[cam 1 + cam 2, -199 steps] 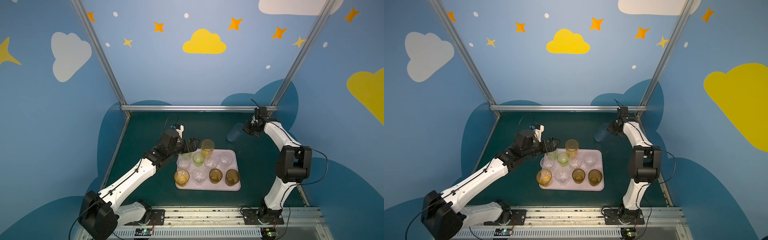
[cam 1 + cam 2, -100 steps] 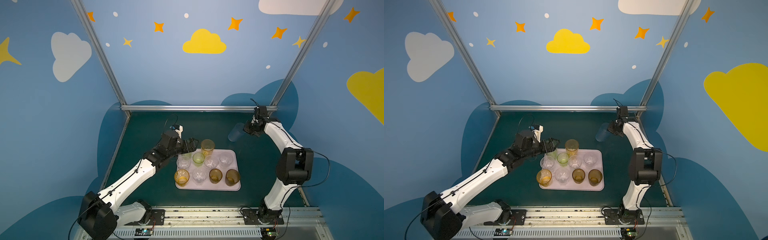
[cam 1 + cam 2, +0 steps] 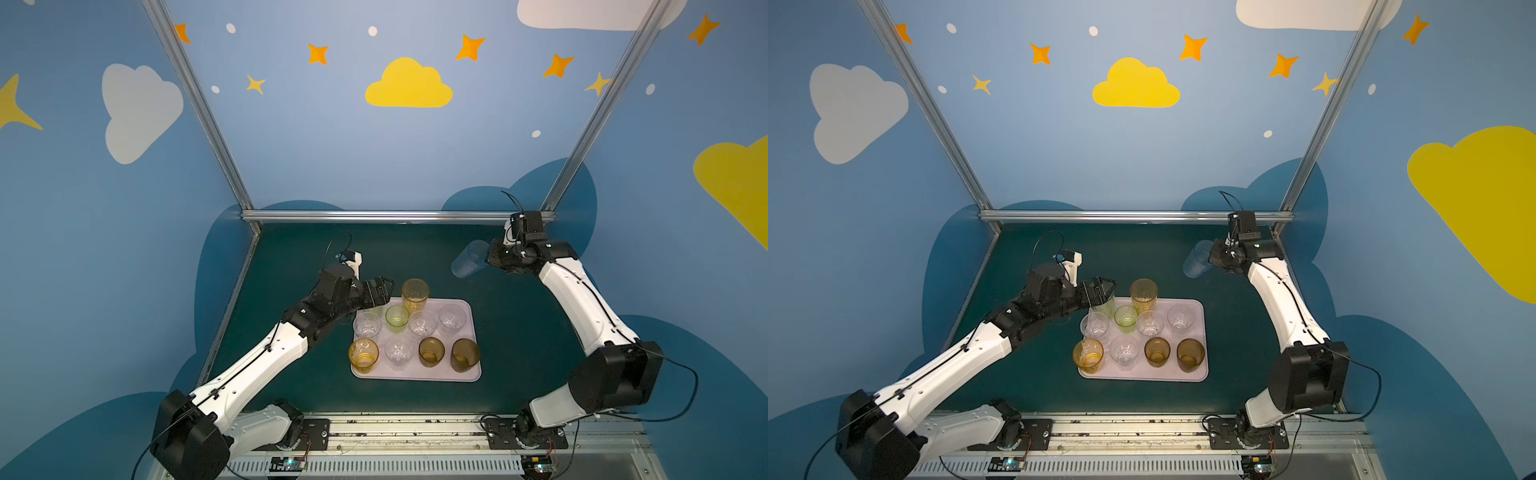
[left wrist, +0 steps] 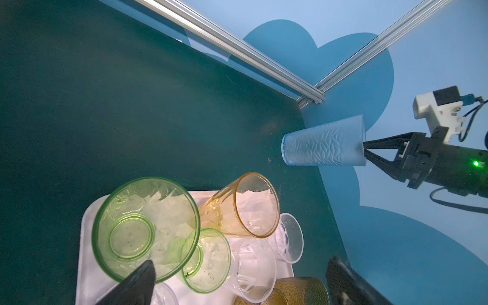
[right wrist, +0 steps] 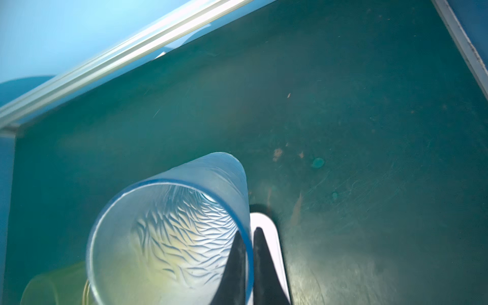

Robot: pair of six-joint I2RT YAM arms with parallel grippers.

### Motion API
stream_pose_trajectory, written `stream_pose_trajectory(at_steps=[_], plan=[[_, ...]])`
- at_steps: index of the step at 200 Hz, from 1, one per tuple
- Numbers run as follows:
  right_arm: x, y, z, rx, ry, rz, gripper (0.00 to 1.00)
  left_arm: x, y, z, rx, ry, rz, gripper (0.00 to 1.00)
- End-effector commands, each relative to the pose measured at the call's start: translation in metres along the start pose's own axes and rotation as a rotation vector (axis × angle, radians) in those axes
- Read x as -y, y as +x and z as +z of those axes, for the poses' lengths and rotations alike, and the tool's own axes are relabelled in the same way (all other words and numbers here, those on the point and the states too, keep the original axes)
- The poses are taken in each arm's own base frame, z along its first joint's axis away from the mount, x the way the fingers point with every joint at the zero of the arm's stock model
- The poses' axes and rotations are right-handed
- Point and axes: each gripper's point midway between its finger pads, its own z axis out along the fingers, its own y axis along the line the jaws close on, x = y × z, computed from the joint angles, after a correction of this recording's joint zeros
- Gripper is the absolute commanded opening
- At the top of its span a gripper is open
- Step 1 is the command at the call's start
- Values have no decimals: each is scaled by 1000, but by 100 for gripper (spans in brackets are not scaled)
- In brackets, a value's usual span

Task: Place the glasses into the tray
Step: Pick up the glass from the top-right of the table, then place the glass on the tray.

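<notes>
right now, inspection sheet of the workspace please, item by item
surface: dark green mat, scuffed and spotted in the right wrist view.
job's things: pink tray holds ten upright glasses; the pale blue glass is off the tray, held on its side in the air.
clutter: nothing seen.
grippers: left gripper open over the tall green glass at a tray corner; right gripper shut, fingers pinching the pale blue glass's rim.
cables: black cable loops above the left wrist; a second cable hangs by the right arm; both apart from the glasses.
surroundings: blue walls with clouds and stars, aluminium frame.
</notes>
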Motion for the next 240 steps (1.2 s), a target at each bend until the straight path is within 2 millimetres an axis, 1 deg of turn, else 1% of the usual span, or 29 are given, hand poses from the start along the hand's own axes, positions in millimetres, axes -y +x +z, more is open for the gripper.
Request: stream_pose_trajectory(at_steps=[1,26,50,107,117,135,171,212,217,222,233,240], plan=[[-1,20,-5,-30,13,-52,0,-5,1,-7,23,-17,-9,100],[-10,40,2,-69,-9,-72,0,-10,2,-10,38,-27,-19,100],[-17,55,8,-112,-9,-96,0,-15,4,-13,47,-38,-23,100],[-34,80,24,-179,1,-158,0,-27,7,-17,68,-75,-20,100],[-35,83,26,-186,13,-170,0,-28,7,-18,72,-81,-21,100],[-37,87,31,-199,32,-185,0,-37,5,-20,90,-119,-39,100],[-36,95,40,-241,70,-214,0,-46,-1,-31,159,-141,-36,100],[-36,98,45,-250,102,-238,0,-56,-3,-35,182,-170,-44,100],[-37,99,47,-254,102,-239,6,-57,-3,-35,182,-174,-46,100],[-36,100,47,-258,106,-240,16,-58,-3,-35,183,-177,-50,100],[-35,100,49,-263,111,-241,30,-61,-4,-35,183,-185,-51,100],[-35,101,50,-266,113,-243,42,-64,-5,-36,186,-196,-54,100]])
